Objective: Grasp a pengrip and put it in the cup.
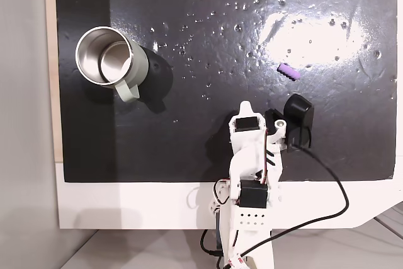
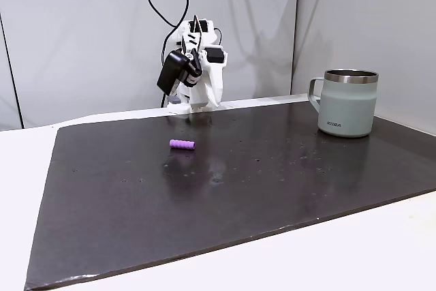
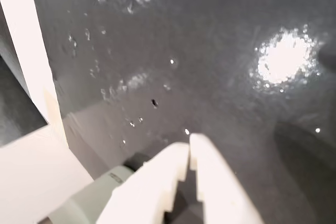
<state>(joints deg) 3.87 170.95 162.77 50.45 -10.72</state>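
The purple ribbed pengrip (image 1: 288, 71) lies on the black mat, right of centre in a fixed view, and shows again as the pengrip (image 2: 182, 144) on the mat in front of the arm. The cup (image 1: 110, 61), steel inside and pale grey-green outside, stands upright at the mat's left in that view; it is the cup (image 2: 348, 103) at the right. My folded arm (image 1: 252, 155) sits at the mat's near edge, well apart from both. In the wrist view my gripper (image 3: 189, 142) is shut with nothing between its white fingers, and part of the cup (image 3: 89, 203) shows behind them.
The black mat (image 1: 208, 143) covers most of a white table (image 1: 126, 206). A black cable (image 1: 327, 193) loops from the wrist camera (image 1: 297, 114) to the arm's base. Bright glare lies on the mat near the pengrip. A pale wall (image 2: 82, 32) stands behind the arm (image 2: 194, 59).
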